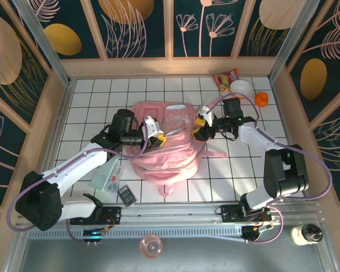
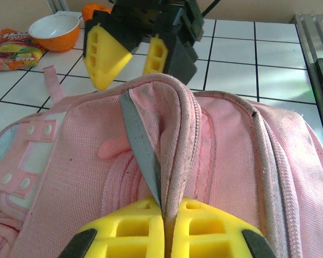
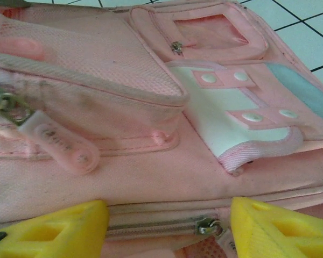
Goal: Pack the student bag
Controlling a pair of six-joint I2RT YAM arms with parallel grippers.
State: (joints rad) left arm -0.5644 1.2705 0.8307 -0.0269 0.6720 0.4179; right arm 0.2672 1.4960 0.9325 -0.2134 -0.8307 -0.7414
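The student bag (image 1: pixel 169 161) lies flat on the desk (image 1: pixel 90 107) between both grippers, front pockets up, its long axis running from the far side towards the arm bases. The left gripper (image 2: pixel 164 215) is pressed together, pinching a raised fold along the bag's zip edge. The right gripper (image 3: pixel 169 215) stands spread, with a zip slider (image 3: pixel 207 227) between its fingers.

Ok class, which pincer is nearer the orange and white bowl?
Right. The right pincer sits at the edge of the student bag facing the bowl; the left pincer pinches the bag farther away.
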